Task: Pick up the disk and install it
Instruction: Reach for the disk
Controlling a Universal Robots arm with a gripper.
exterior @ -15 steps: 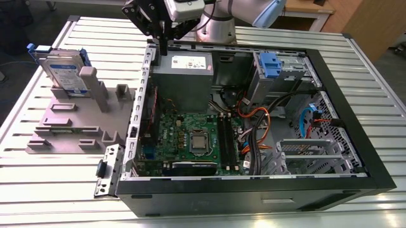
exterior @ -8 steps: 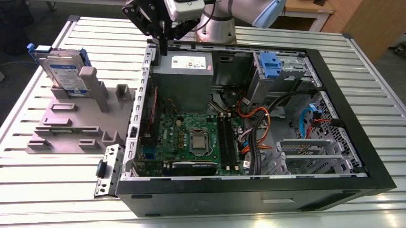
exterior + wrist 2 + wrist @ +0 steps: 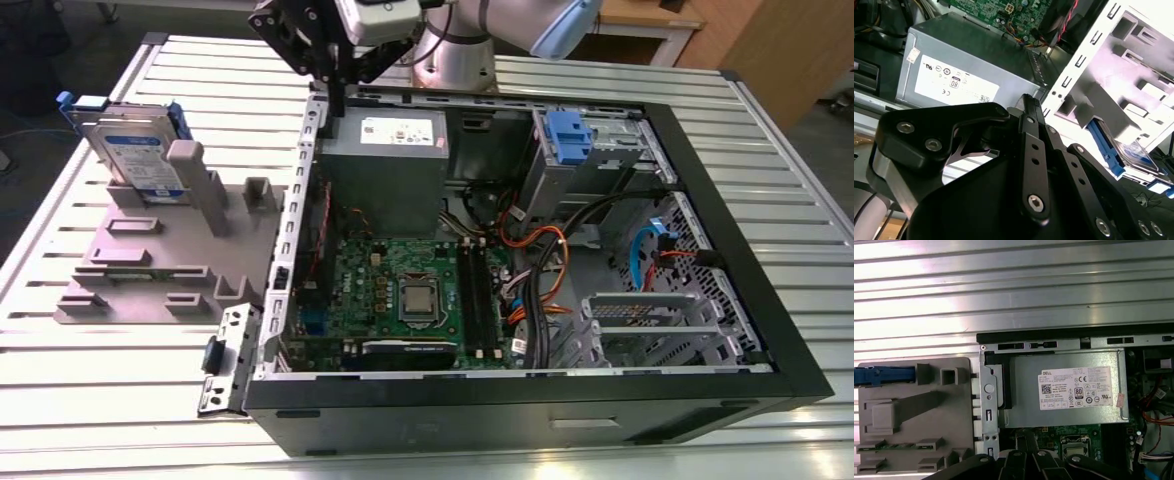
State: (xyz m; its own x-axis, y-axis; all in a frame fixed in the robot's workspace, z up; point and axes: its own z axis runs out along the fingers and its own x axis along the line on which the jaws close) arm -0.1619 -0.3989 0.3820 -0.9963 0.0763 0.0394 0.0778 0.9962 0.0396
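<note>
The disk (image 3: 138, 150) stands upright on edge in a grey fixture (image 3: 147, 265) at the exterior view's left, outside the computer case. It is silver-grey with a white-and-blue label and a blue carrier. Its blue frame also shows in the second wrist view as the disk (image 3: 1114, 152) and in the first wrist view as the disk (image 3: 884, 375). My black gripper (image 3: 336, 98) hangs over the case's far wall beside the power supply, to the exterior view's right of the disk and apart from it. In the second wrist view the gripper (image 3: 1026, 100) is shut with nothing in it.
The open computer case (image 3: 721, 200) lies on a slatted metal table (image 3: 80, 400). Inside are a grey power supply (image 3: 387, 150), a motherboard (image 3: 400, 290), orange and blue cables (image 3: 534, 250) and a drive bay with a blue carrier (image 3: 567, 135).
</note>
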